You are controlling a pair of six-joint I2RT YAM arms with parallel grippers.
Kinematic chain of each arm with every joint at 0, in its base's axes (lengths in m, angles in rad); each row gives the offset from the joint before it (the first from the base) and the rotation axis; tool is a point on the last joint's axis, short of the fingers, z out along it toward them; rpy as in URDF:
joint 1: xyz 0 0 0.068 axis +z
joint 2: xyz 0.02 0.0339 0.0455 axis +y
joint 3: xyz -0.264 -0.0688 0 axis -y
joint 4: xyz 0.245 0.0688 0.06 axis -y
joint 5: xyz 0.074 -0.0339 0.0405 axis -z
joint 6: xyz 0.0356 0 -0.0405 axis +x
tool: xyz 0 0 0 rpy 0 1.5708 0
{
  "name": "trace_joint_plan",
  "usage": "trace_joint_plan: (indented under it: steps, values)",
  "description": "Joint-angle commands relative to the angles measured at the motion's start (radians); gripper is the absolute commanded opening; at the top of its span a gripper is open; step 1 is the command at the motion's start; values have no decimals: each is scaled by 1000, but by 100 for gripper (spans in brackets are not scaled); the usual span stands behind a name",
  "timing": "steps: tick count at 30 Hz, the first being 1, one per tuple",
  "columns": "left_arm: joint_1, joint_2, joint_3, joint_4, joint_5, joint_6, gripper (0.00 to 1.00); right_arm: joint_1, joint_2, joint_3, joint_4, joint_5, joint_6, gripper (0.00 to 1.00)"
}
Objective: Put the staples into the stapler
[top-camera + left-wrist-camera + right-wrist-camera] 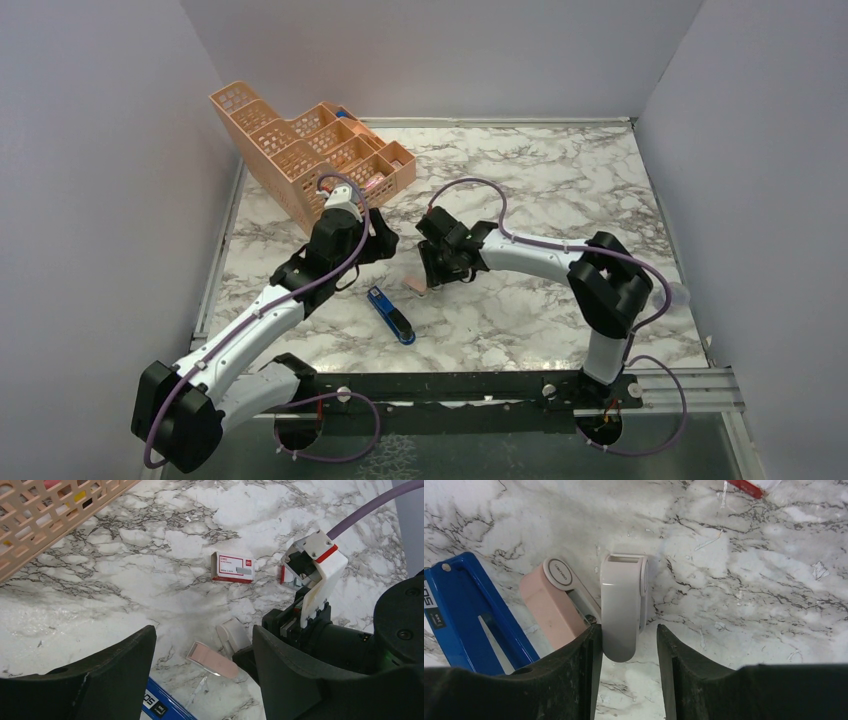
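Observation:
The blue stapler (pixel 390 314) lies flat on the marble between the two arms; it also shows in the left wrist view (pixel 162 705) and the right wrist view (pixel 469 615). The box of staples shows in the left wrist view. My left gripper (pixel 200 680) is open and empty, hovering above the small pink stapler (pixel 212 659) and the blue stapler's end. My right gripper (pixel 626 635) is open, low over the table, its jaws either side of the near end of the small white stapler (pixel 624 605). The left finger touches the white stapler and a gap remains on the right.
A small red-and-white cardboard box (pixel 232 567) lies beyond the small staplers. The small pink stapler (pixel 556 605) lies between the small white stapler and the blue stapler. The peach mesh organiser (pixel 310 150) stands at the back left. Grey walls enclose the table.

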Motion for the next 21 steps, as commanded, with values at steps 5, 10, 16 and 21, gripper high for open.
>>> trace_joint_plan:
  steps: [5, 10, 16, 21]
  values:
    - [-2, 8, -8, 23, 47, -24, 76, 13, -15, -8, -38, 54, 57, 28]
    - [-2, 52, 3, 42, 136, -30, 77, 12, -100, -78, -37, 103, 117, 23]
    - [-7, 133, 11, 114, 292, -68, 62, -24, -227, -223, 4, 55, 192, 22]
    - [-63, 230, 14, 193, 357, -83, 55, -133, -345, -349, 68, -107, 205, 21]
